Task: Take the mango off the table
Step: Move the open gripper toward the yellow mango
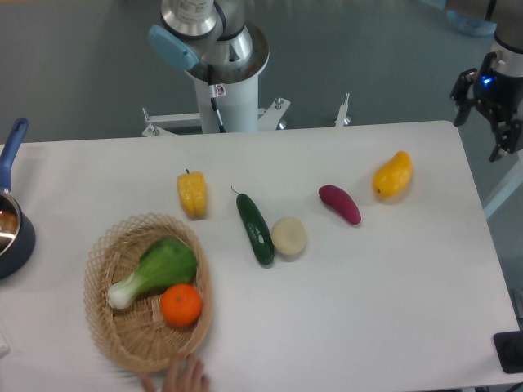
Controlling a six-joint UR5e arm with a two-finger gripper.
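Checking progress: smooth yellow-orange oval mango point(393, 175) lay untouched on white flat table point(392, 278); black two-finger gripper point(490, 102) hung apart at far right, fingers spread, empty. I judged approach + grasp left.

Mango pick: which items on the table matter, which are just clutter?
Relevant:
mango
table
gripper, open, off the table's far right edge

Clutter:
yellow bell pepper
cucumber
pale round vegetable
purple vegetable
wicker basket holding bok choy and orange
pot
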